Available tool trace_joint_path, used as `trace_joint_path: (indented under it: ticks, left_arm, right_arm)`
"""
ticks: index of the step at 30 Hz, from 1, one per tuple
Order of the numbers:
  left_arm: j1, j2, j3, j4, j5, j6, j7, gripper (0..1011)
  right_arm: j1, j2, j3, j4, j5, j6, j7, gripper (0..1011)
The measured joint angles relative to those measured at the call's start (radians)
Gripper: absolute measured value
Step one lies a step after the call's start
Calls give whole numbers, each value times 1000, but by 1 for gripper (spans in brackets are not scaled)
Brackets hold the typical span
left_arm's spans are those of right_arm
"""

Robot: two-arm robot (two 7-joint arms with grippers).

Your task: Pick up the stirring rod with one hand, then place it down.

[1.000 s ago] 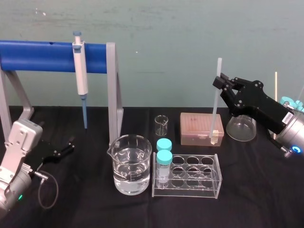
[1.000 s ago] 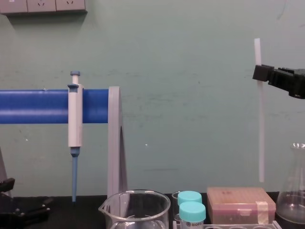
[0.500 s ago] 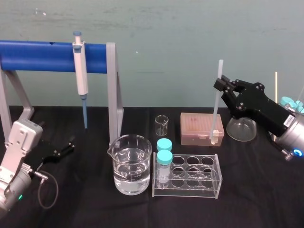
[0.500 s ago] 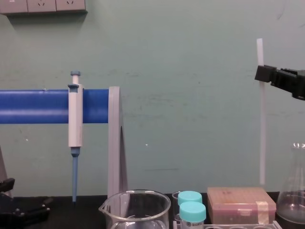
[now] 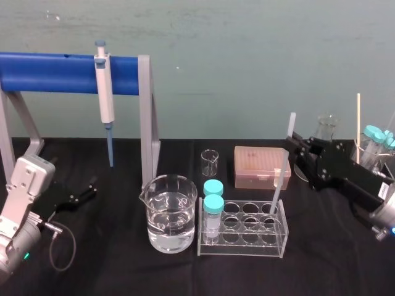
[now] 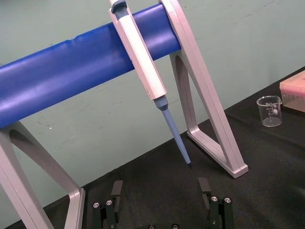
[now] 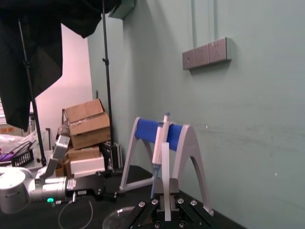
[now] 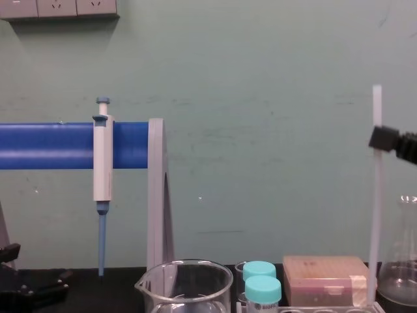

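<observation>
The stirring rod (image 5: 282,166) is a thin translucent white stick, held nearly upright and leaning slightly. My right gripper (image 5: 297,144) is shut on its upper part, over the right side of the table. In the chest view the rod (image 8: 374,215) hangs from the black gripper (image 8: 384,138) down to the top of the rack. Its lower tip is at the right end of the clear test tube rack (image 5: 242,237); whether it is inside a hole I cannot tell. The right wrist view has the rod (image 7: 165,176) clamped between the fingers. My left gripper (image 6: 160,187) rests open on the table at the far left.
A white-and-blue pipette (image 5: 103,92) hangs on the blue-barred stand (image 5: 49,73). A beaker of water (image 5: 171,213), two teal-capped vials (image 5: 213,198), a small beaker (image 5: 210,161) and a pink tip box (image 5: 259,166) crowd the middle. A flask (image 5: 327,126) and capped tubes (image 5: 375,139) stand behind the right arm.
My right gripper has dropped lower and shifted right and nearer with the rod. The rod's tip has gone from above the pink box down to the rack. The left arm has not moved.
</observation>
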Motion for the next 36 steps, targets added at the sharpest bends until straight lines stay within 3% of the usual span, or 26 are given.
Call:
trace_joint_path:
  ticks: [22, 36]
  left_arm:
    - [0, 0, 0, 0, 0, 0, 0, 1000]
    - [0, 0, 0, 0, 0, 0, 0, 1000]
  right_arm:
    - [46, -32, -53, 133, -35, -58, 54, 60]
    - [63, -45, -76, 194, -101, -92, 55, 60]
